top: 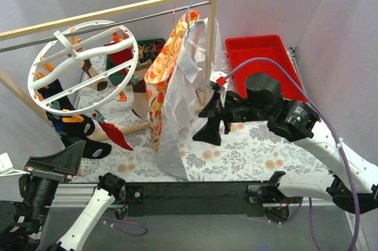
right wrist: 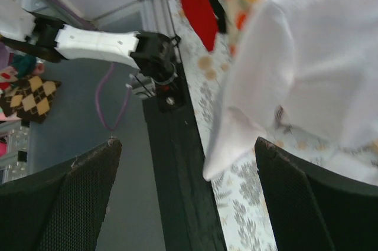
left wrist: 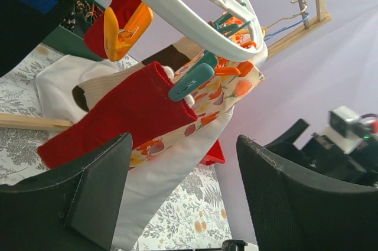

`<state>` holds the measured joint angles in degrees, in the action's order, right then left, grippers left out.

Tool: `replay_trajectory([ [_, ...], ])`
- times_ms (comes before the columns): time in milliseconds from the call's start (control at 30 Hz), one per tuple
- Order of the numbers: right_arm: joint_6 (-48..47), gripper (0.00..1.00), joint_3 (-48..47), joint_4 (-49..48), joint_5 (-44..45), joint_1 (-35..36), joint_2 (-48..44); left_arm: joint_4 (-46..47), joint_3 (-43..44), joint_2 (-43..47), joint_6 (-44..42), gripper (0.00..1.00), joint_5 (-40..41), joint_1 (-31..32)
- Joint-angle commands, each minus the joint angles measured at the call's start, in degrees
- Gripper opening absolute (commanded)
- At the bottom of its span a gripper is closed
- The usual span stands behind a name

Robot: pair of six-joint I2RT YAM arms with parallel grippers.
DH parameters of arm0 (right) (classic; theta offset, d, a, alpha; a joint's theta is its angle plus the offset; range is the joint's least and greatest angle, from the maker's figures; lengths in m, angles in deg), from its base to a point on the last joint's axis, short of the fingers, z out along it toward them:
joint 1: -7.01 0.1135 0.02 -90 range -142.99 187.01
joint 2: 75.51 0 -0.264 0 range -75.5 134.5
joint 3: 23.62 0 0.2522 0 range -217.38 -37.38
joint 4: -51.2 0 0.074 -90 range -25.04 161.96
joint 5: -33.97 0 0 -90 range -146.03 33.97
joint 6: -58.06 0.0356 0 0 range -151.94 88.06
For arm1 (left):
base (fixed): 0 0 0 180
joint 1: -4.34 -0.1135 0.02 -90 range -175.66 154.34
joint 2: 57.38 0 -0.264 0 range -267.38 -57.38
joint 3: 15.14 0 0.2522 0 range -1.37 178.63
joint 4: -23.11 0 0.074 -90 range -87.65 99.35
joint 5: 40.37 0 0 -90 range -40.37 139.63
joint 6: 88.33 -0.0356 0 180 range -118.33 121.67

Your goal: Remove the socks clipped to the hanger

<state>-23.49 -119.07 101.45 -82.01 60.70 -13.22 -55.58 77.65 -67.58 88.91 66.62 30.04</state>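
The white round hanger [top: 77, 68] hangs from the rail at the left, with orange and teal clips. Socks hang from it: a red sock [top: 116, 135], a black sock [top: 88, 139], a tan-and-brown sock [top: 139, 91] and another red sock [top: 122, 56]. My left gripper [top: 62, 157] is open and empty, raised, in front of and below the hanger. In the left wrist view [left wrist: 183, 192] a red sock [left wrist: 124, 115] hangs from a teal clip [left wrist: 190, 81] above the jaws. My right gripper [top: 207, 122] is open and empty beside the white shirt [right wrist: 307, 74].
A wooden rack [top: 118, 10] with a metal rail holds the hanger, an orange floral garment [top: 160, 80] and the white shirt [top: 180, 109]. A red bin [top: 260, 53] stands at the back right. A green box [top: 150, 47] is behind the hanger.
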Motion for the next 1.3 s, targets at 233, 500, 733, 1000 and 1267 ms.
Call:
replay_trajectory([
  [233, -5.3, 0.98, -26.8, 0.6, 23.6, 27.8, 19.7, -0.6, 0.3, -1.1, -0.4, 0.65, -0.6, 0.4],
  [500, -8.3, 0.95, -16.8, -25.5, 30.8, 29.6, 26.9, 0.8, 2.1, -4.4, -1.4, 0.6, -1.6, 0.4],
  [733, -8.3, 0.92, -1.5, -49.6, 35.3, 29.8, 27.7, -1.1, 3.3, -6.8, -1.7, 0.59, -2.7, 0.4],
  [1000, -10.3, 0.91, 4.3, -63.2, 36.7, 30.2, 31.0, -1.6, 4.5, -8.4, -2.2, 0.58, -3.6, 0.4],
  [1267, -12.0, 0.74, 5.4, -72.7, 40.6, 30.2, 35.6, -2.1, 4.6, -6.9, -1.4, 0.57, -3.9, 0.5],
])
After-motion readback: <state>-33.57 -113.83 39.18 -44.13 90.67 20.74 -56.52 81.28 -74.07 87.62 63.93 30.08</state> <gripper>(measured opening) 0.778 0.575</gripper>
